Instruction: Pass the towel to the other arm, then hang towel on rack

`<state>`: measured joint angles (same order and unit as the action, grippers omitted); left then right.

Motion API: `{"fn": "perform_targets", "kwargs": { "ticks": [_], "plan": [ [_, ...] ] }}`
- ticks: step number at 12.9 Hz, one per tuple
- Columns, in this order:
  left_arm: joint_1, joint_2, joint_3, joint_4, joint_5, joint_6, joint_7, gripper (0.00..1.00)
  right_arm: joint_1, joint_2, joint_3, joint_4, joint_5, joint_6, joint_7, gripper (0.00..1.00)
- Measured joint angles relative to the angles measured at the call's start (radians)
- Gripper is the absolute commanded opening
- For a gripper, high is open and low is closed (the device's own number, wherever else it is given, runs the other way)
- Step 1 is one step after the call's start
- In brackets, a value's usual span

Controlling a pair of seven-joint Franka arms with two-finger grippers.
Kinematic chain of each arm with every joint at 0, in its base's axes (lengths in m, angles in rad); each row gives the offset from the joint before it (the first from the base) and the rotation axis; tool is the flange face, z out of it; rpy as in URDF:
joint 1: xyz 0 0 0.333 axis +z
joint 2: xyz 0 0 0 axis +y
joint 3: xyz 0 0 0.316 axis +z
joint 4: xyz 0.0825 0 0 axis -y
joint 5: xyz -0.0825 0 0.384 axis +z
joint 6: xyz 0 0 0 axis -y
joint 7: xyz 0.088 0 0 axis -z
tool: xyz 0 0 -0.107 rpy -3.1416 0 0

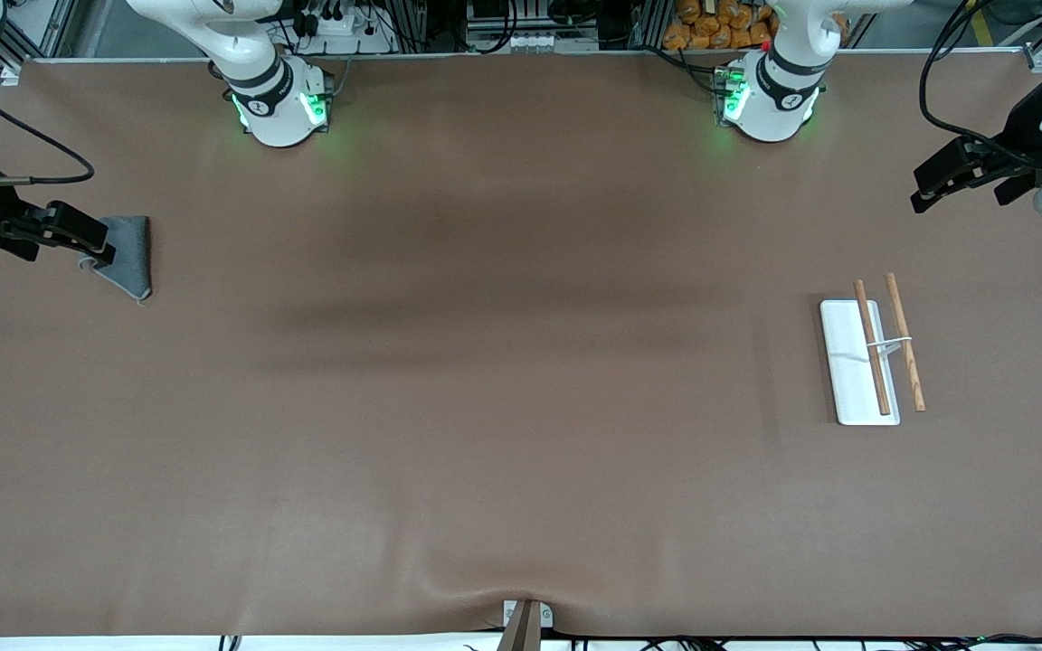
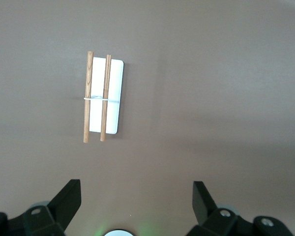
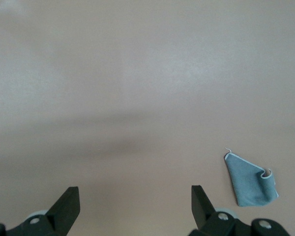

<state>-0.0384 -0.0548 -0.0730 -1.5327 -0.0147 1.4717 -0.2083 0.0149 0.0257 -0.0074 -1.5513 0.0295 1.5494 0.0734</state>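
The towel (image 1: 129,256), a small grey cloth with one corner folded, lies flat at the right arm's end of the table; it also shows in the right wrist view (image 3: 250,182), off to one side of the fingers. My right gripper (image 1: 98,246) hangs high over bare table, to one side of the towel, open and empty (image 3: 135,201). The rack (image 1: 847,371), a white base with two wooden rods joined by a wire, rests at the left arm's end. My left gripper (image 1: 923,188) hovers open and empty (image 2: 136,196) over bare table, apart from the rack (image 2: 102,98).
A brown mat (image 1: 503,389) covers the whole table. The two arm bases (image 1: 281,108) (image 1: 770,99) stand along the edge farthest from the front camera. A small bracket (image 1: 525,619) sits at the nearest edge.
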Motion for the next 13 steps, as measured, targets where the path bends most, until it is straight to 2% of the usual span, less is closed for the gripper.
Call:
{"fn": "perform_targets", "kwargs": {
  "ticks": [7,10,13],
  "plan": [
    [0.002,0.000,0.006,0.017,0.000,-0.008,0.000,1.00,-0.012,0.011,-0.011,-0.015,-0.007,-0.003,0.012,1.00],
    [0.002,0.003,0.006,0.017,0.000,-0.021,0.016,1.00,-0.076,0.054,-0.022,-0.017,-0.013,0.000,-0.013,1.00],
    [0.002,0.008,0.006,0.017,0.000,-0.023,0.027,1.00,-0.157,0.130,-0.026,-0.020,-0.025,0.001,-0.159,1.00]
  ]
}}
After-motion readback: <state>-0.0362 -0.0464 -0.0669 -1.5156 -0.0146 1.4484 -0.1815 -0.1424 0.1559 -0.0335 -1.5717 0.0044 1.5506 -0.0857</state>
